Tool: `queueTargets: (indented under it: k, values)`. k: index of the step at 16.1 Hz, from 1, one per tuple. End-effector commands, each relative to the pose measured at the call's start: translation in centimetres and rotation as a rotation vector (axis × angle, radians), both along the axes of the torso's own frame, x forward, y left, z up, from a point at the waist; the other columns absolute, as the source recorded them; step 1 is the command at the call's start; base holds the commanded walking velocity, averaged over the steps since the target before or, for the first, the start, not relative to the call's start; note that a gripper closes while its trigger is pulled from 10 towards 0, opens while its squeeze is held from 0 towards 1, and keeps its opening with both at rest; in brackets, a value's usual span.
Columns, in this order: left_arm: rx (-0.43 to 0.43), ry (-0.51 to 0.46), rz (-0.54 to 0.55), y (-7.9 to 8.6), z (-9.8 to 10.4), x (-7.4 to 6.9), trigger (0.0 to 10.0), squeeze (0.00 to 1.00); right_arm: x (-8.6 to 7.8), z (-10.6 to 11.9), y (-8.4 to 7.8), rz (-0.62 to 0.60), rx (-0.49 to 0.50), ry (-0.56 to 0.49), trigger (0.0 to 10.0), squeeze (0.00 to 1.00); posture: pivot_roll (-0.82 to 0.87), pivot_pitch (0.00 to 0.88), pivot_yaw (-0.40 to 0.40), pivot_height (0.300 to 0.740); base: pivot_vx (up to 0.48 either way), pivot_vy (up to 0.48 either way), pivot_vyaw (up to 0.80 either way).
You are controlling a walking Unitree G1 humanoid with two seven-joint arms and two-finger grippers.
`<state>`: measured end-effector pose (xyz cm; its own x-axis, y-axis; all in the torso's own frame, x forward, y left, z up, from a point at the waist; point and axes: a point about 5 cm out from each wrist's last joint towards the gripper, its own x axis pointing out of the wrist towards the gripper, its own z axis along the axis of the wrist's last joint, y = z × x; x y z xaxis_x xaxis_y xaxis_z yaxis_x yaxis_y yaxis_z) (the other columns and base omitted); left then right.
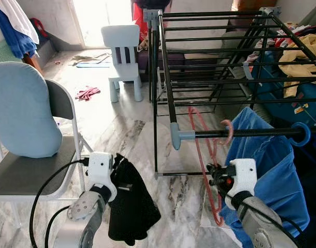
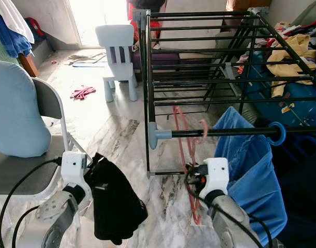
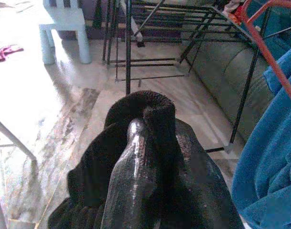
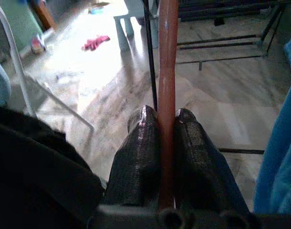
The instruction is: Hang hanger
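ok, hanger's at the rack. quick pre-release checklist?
1. Right claw grip on the red hanger: ok, fingers clamp its bar.
2. Hook over the rack's front rail: not ok, it is in front of the rail.
3. Hanger hanging straight: not ok, it slants toward the claw.
4. Room beside the blue garment: cannot tell, they sit close.
5. Left claw clear of the rack: ok, it holds the black cloth off to the side.
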<state>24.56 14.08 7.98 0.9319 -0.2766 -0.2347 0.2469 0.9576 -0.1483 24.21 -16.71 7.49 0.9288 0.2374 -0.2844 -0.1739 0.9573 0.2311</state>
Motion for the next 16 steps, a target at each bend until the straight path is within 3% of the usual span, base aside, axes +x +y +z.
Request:
queueTargets:
  k: [1, 5, 16]
  values:
    - [0.008, -0.031, 0.012, 0.1, 0.4, 0.3, 10.0, 0.00, 0.6, 2.0, 0.0, -0.008, 0.033, -0.098, 10.0, 0.00, -0.12, 0.000, 0.022, 0.740, -0.274, 0.000, 0.00]
    - [0.008, -0.032, 0.013, 0.0, 0.4, 0.5, 10.0, 0.00, 1.0, 3.1, 0.3, 0.013, 0.062, -0.161, 10.0, 0.00, -0.12, 0.000, 0.017, 0.740, -0.316, 0.000, 0.00]
    - [0.011, -0.031, 0.009, -0.1, 0.4, 0.7, 10.0, 0.00, 0.8, 2.8, 0.6, 0.038, 0.058, -0.148, 10.0, 0.00, -0.12, 0.000, 0.013, 0.740, -0.342, 0.000, 0.00]
